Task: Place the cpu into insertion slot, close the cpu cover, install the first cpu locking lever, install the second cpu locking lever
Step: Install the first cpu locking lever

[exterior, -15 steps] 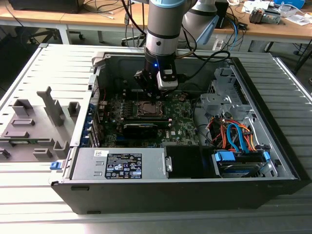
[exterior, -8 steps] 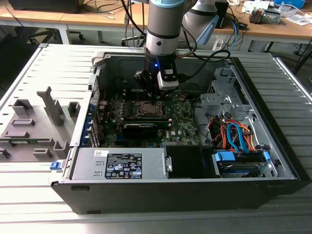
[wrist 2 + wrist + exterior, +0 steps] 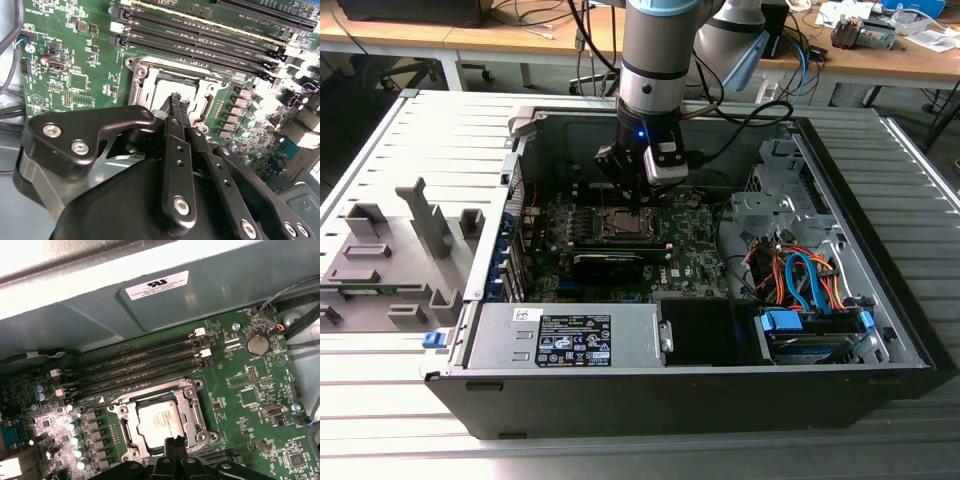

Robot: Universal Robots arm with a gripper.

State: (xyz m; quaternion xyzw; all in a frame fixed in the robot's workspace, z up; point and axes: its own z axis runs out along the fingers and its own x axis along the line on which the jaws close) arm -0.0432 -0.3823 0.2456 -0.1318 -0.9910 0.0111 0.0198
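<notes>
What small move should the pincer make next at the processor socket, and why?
Probably a slight descent onto the socket's edge under its tips, to press there. The chip already lies in the socket, the cover seems to lie flat around it, and the shut pincer stands at that edge. Whether the cover is latched, I cannot tell.

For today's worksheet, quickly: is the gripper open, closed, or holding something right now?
Gripper: closed, fingertips together at the edge of the cpu cover, nothing visibly held.
</notes>
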